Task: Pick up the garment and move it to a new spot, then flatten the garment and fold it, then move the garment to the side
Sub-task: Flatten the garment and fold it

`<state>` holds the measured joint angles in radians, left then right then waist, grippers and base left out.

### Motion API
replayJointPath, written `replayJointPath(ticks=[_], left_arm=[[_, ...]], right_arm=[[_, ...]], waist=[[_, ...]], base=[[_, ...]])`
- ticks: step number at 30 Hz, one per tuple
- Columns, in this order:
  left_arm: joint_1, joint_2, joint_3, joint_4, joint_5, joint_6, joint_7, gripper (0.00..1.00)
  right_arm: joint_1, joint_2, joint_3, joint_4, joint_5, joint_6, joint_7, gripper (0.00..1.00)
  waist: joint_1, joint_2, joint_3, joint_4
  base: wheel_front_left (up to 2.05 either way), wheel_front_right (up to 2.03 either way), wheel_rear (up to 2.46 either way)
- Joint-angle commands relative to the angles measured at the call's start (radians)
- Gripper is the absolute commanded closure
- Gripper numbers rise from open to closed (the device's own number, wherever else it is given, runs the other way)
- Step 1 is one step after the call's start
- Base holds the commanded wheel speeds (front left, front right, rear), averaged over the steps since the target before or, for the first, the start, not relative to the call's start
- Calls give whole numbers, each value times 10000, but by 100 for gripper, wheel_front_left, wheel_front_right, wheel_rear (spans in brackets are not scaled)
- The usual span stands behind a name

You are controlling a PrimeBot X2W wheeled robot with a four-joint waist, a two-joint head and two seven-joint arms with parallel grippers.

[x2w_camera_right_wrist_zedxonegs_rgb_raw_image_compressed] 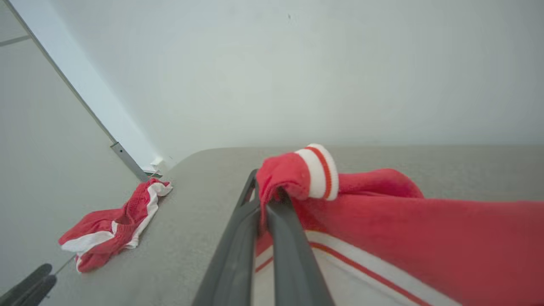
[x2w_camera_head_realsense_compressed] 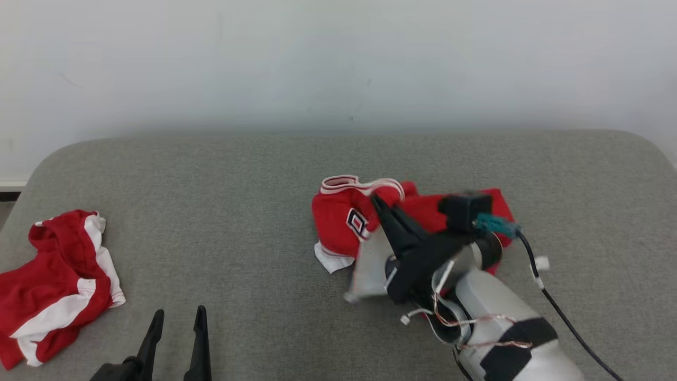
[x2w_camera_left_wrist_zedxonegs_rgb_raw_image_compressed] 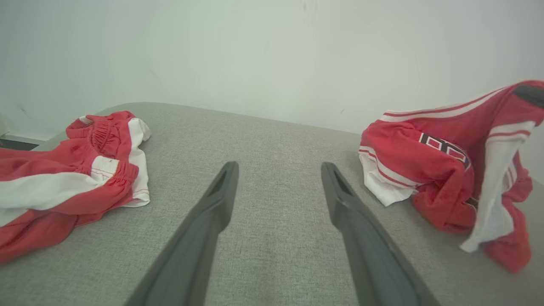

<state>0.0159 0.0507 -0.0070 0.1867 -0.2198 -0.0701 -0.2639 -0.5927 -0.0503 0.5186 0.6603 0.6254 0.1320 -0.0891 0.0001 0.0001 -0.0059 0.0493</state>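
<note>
at the right gripper (x2w_camera_head_realsense_compressed: 376, 201): its two dark fingers are pressed together on a fold of the red jersey (x2w_camera_head_realsense_compressed: 338, 225), close to the ribbed white-and-red striped edge; in the right wrist view the cloth bunches over the fingertips and the rest drapes off to that view's right.
on the grey padded table (x2w_camera_head_realsense_compressed: 238, 211): the jersey sits right of middle, one part raised in the grip, the other part crumpled on the surface beneath and beyond the right forearm.
jersey look: red, with white trim carrying thin red stripes, a dark block character outlined in white on one side, and a white strip hanging loose at its near edge; rumpled all over.
left gripper (x2w_camera_head_realsense_compressed: 177, 316): low at the near left of the head view, fingers spread apart over bare grey surface, well apart from the jersey; in the left wrist view the jersey lies to the right of the fingers.
second garment (x2w_camera_head_realsense_compressed: 53, 286): red with broad white bands and a gathered waistband, crumpled at the far left edge of the table, well apart from both grippers.
behind the table: plain pale wall (x2w_camera_head_realsense_compressed: 338, 63).
</note>
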Motion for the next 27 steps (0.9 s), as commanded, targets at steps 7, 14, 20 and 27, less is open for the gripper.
replayJointPath(ticks=[7, 14, 20, 27], left_arm=[[-77, -1, 115, -95, 24, 81, -9, 0], [12, -2, -85, -94, -92, 142, -9, 0], [57, -3, -133, -103, -117, 174, -9, 0], [18, -5, -128, -181, -144, 178, -9, 0]], right_arm=[[-2100, -2, 1480, -1177, 2360, -24, -137, 100], [-4935, -2, 2908, -1339, 5366, -24, -1194, 100], [-6653, -9, 2799, -1151, 6759, -25, -1762, 100], [-5809, -5, 2366, 866, 5498, -25, -1749, 100]], waist=[[-1, -1, 61, -285], [-1, -1, 58, -243], [-1, -1, 78, -281], [-1, -1, 233, -554]], base=[[0, 0, 0], [0, 0, 0], [0, 0, 0], [0, 0, 0]])
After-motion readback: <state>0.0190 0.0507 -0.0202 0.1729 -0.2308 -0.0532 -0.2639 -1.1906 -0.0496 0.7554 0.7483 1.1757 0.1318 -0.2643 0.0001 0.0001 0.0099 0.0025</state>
